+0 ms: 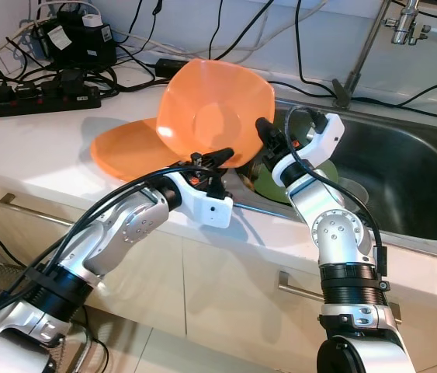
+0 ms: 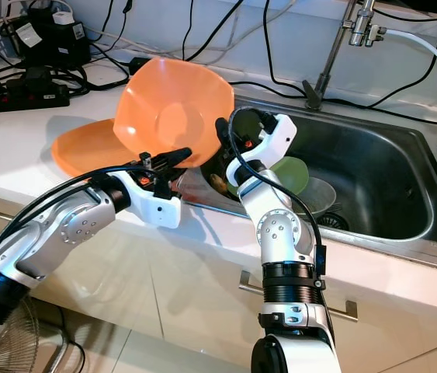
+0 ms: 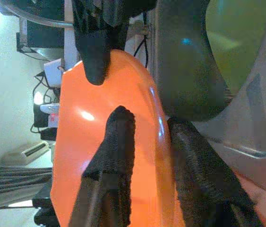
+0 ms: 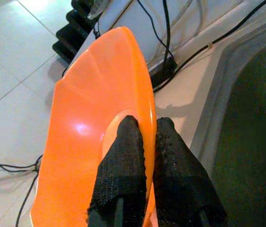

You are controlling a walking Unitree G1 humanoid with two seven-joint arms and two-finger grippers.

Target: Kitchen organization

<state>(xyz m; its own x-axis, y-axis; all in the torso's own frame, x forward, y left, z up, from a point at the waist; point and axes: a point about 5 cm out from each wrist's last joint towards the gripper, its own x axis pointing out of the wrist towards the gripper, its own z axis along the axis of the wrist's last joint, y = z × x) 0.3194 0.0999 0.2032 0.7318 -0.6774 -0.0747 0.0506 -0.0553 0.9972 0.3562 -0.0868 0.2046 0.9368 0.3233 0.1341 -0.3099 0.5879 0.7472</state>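
The worktop [image 1: 39, 148] already carries one orange plate [image 1: 125, 148], lying flat beside the sink [image 1: 420, 179], where a green dish [image 2: 292, 172] and a clear bowl [image 2: 319, 194] still wait. So the sorting looks partly done. An orange bowl [image 1: 214, 109], glossy and angular, hangs tilted over the sink's edge. The left claw [image 1: 214, 158] is open around its lower rim; the right claw [image 1: 265, 132] pinches its side rim.
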